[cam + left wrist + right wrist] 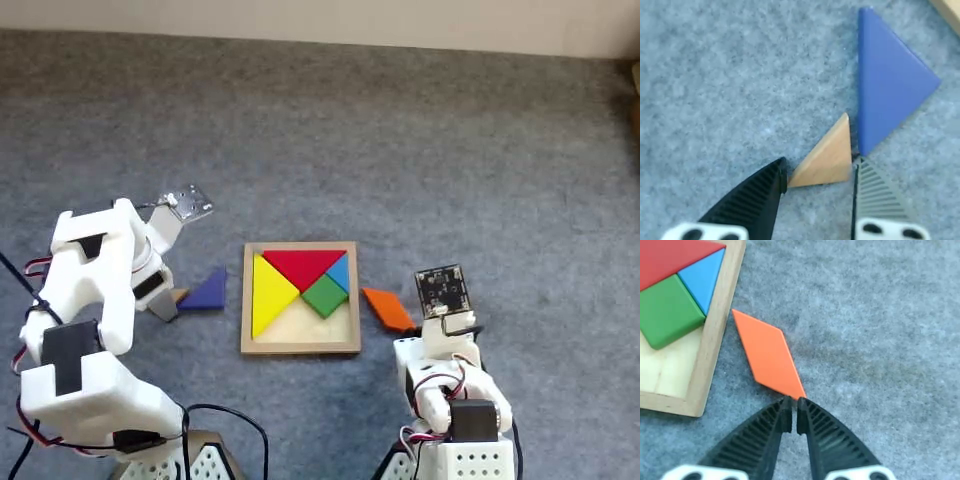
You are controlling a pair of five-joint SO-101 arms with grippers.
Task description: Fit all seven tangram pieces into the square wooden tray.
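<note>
Status: four of seven pieces are seated in the tray (pixel 300 348).

1. Seated pieces. The yellow triangle (pixel 270 292) is set against one side wall and the red triangle (pixel 302 264) against the far wall. The light blue triangle (pixel 340 272) and the green square (pixel 325 295) are fitted beside them. Bare wood is left in the near part of the tray, toward the side of the right arm.

2. Pieces outstanding. Three pieces are left on the mat (pixel 420 150):
- The tan triangle (pixel 827 160) is placed outside the tray on the left arm's side.
- The dark blue triangle (pixel 890 85) is found just beside the tan triangle, between it and the tray.
- The parallelogram (pixel 769 354) is placed just beside the tray's opposite wall.

3. Left gripper (pixel 820 169). The tan triangle is between the jaws, which are still closing on it. The piece appears to rest on the mat.

4. Right gripper (pixel 791 415). The jaws are pressed almost together with nothing between them. They are positioned at the near tip of the parallelogram.

The task is judged a little over half complete.
</note>
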